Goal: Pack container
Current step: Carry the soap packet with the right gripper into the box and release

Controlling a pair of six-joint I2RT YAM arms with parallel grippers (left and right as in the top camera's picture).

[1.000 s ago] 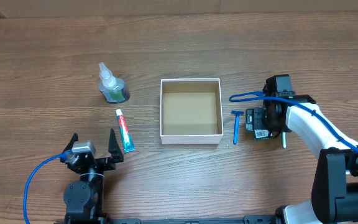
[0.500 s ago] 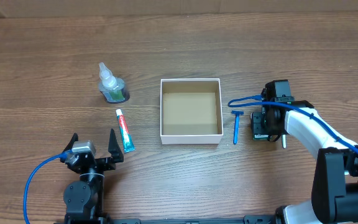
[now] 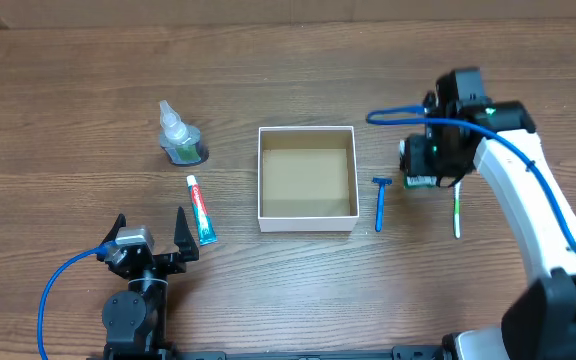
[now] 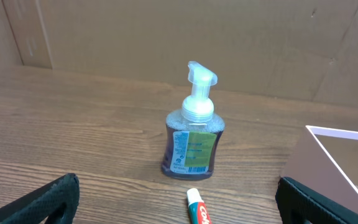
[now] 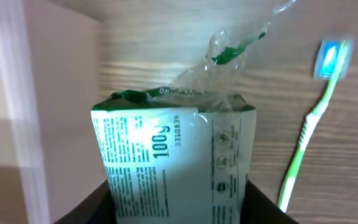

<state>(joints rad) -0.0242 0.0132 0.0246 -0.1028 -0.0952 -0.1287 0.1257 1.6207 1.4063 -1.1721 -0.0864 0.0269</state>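
Right end effector [image 3: 423, 165] is clamped on a white packet [image 5: 176, 155] with green print, held over the surface [image 3: 268, 290] just right of the blue razor [image 3: 379, 203] — its arm reaches in from the lower right, wrist turned downward. The container [image 3: 307, 224] sits open mid-surface, left of the razor. A green toothbrush [image 3: 457, 215] lies near the packet. Left end effector [image 3: 150, 230] sits at the front edge, jaws wide apart — the toothpaste tube [image 3: 201, 210] lies just beside it.

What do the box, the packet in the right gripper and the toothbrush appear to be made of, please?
The box looks like cardboard: matte white walls, brown inside. The packet seems wrapped in thin glossy plastic film, crinkled and clear at its top. The toothbrush looks like smooth hard plastic, green and white.
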